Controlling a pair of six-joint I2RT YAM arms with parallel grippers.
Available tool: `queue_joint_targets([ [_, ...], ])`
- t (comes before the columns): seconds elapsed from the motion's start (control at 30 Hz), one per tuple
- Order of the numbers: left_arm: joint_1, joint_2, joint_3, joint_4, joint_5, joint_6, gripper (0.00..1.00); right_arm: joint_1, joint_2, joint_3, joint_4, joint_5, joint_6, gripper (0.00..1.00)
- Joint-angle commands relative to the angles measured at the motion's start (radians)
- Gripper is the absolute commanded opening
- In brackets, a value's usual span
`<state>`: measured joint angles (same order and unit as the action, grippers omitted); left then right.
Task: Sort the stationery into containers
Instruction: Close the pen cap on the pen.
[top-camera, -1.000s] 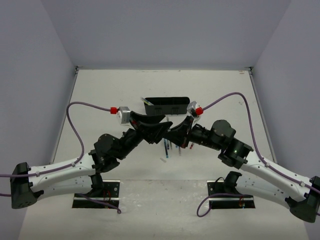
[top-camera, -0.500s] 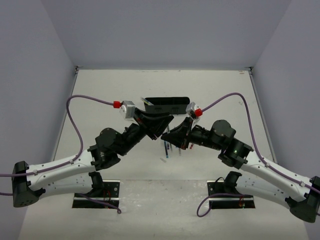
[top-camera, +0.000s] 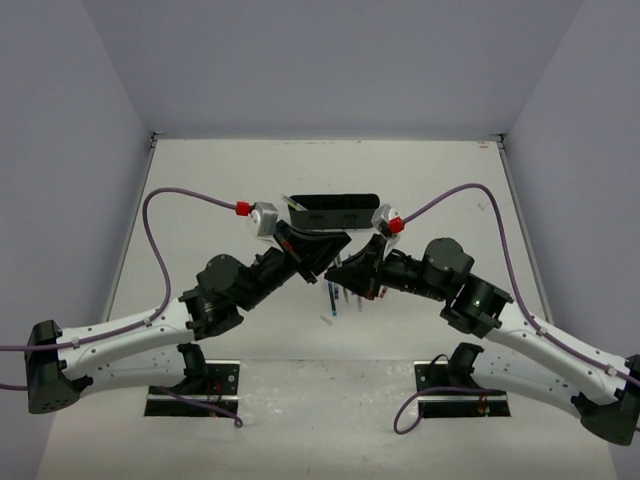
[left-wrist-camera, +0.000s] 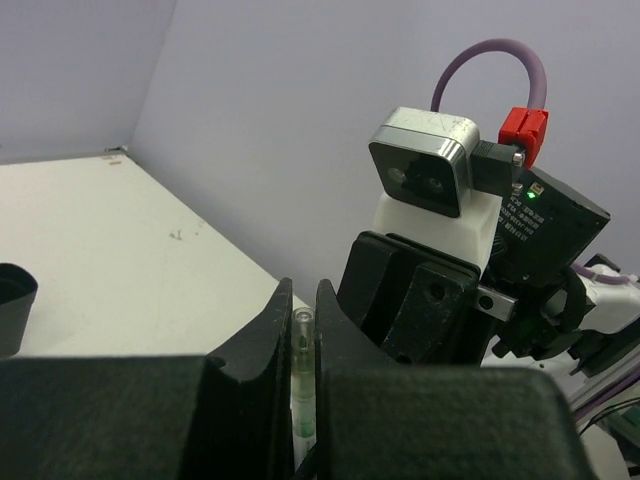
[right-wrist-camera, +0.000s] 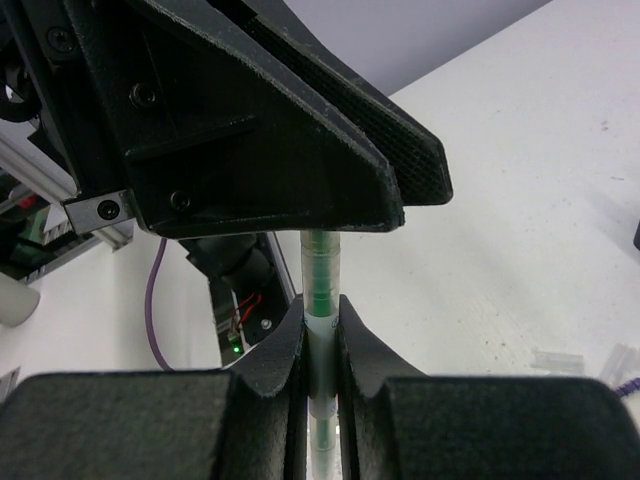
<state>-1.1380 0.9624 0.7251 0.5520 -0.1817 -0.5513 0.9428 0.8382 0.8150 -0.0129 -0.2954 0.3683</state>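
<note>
A green-and-clear pen (right-wrist-camera: 320, 268) hangs in the air between both arms, over the middle of the table. My right gripper (right-wrist-camera: 320, 318) is shut on its white middle section. My left gripper (left-wrist-camera: 303, 300) is shut on the pen's clear end (left-wrist-camera: 303, 335). In the top view the two grippers meet tip to tip, left gripper (top-camera: 333, 252) and right gripper (top-camera: 342, 268), just in front of the black tray (top-camera: 350, 215). A pen end (top-camera: 291, 203) sticks out of the tray's left end. Several more pens (top-camera: 345, 293) lie on the table under the grippers, partly hidden.
A small white piece (top-camera: 326, 320) lies near the loose pens. Small clear bits (right-wrist-camera: 558, 360) rest on the table right of my right gripper. The right wrist camera (left-wrist-camera: 425, 175) sits close in front of the left gripper. Purple cables arc above both arms.
The left gripper's jaws have closed on the pen that the right gripper holds. The left arm has shifted a little right.
</note>
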Motion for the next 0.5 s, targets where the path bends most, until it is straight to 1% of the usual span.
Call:
queue_joint_targets([
  [0.0,-0.013,0.055,-0.103,0.031,0.140,-0.107,0.00,-0.025,0.050,0.260,0.019,0.118,-0.070,0.00],
  [0.07,-0.018,0.073,-0.162,0.092,0.176,-0.136,0.00,-0.038,0.098,0.354,-0.029,0.120,-0.089,0.00],
  [0.17,-0.060,0.098,-0.234,0.163,0.177,-0.157,0.00,-0.053,0.165,0.494,-0.087,0.123,-0.115,0.00],
  [0.2,-0.073,0.101,-0.240,0.164,0.177,-0.157,0.00,-0.055,0.178,0.545,-0.103,0.126,-0.120,0.00],
  [0.23,-0.082,0.104,-0.244,0.163,0.177,-0.154,0.00,-0.059,0.189,0.562,-0.117,0.124,-0.123,0.00],
  [0.3,-0.092,0.094,-0.250,0.147,0.168,-0.149,0.00,-0.070,0.198,0.565,-0.126,0.120,-0.122,0.00],
  [0.4,-0.092,0.048,-0.229,0.065,0.072,-0.123,0.00,-0.073,0.188,0.478,-0.121,0.104,-0.146,0.00],
  [0.47,-0.092,0.012,-0.156,-0.084,-0.082,-0.082,0.00,-0.074,0.150,0.371,-0.109,0.107,-0.168,0.02],
])
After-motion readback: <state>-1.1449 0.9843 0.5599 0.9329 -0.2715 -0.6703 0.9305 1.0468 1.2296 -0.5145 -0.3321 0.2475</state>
